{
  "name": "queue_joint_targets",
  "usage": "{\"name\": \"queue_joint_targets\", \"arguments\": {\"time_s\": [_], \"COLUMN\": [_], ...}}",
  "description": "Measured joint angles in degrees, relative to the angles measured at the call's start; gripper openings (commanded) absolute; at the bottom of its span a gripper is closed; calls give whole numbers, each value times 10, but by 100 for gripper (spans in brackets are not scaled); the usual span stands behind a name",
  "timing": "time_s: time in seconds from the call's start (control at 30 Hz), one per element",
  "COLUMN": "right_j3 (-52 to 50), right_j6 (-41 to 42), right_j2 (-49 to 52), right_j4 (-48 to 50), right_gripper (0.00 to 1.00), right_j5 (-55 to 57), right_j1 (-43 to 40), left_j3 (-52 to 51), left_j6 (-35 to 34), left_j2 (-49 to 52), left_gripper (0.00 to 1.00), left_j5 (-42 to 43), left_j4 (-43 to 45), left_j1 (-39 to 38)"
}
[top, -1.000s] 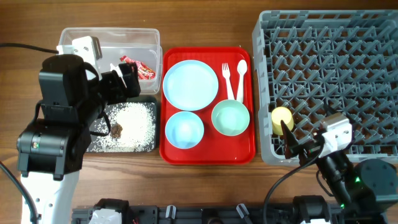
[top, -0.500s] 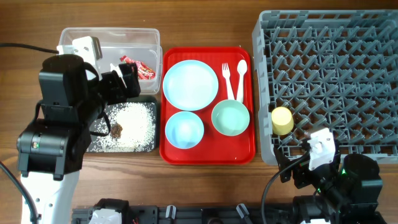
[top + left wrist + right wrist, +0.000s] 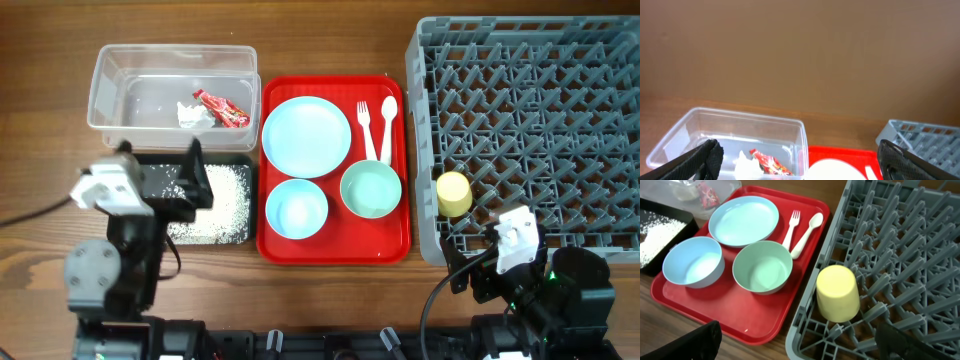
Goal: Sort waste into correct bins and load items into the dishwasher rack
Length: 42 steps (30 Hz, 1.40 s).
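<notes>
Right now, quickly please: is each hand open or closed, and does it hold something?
Left hand: open, holding nothing.
Right hand: open, holding nothing.

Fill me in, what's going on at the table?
The left arm is raised over the black tray and the right over the rack's near corner, the left gripper and right gripper open and empty. The yellow cup is upside down in the rack. The wrapper and tissue lie in the clear tub, the food scraps in the black tray. The plate, blue bowl, green bowl, fork and spoon wait on the red tray.
</notes>
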Motion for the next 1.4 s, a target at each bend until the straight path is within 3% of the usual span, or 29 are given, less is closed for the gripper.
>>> {"name": "queue_joint_targets", "arguments": {"time_s": [0.27, 0.5, 0.67, 0.83, 1.17, 1.4], "right_j3": [0, 0, 0, 0, 0, 1], "right_j6": [0, 0, 0, 0, 0, 30], "right_j2": [2, 2, 2, 2, 2, 2], "right_j4": [0, 1, 1, 0, 1, 130], "right_gripper": [100, 100, 100, 100, 100, 100], "right_j5": [0, 0, 0, 0, 0, -40], "right_j1": [0, 0, 0, 0, 0, 0], "left_j3": [-223, -348, -357, -358, -357, -357], "left_j6": [0, 0, 0, 0, 0, 0], "left_j2": [-202, -246, -246, -245, -245, -245], "left_gripper": [100, 100, 100, 100, 100, 100], "left_j5": [5, 7, 7, 7, 6, 7], "left_j4": [130, 184, 177, 94, 94, 94], "left_j1": [5, 7, 7, 7, 7, 7]}}
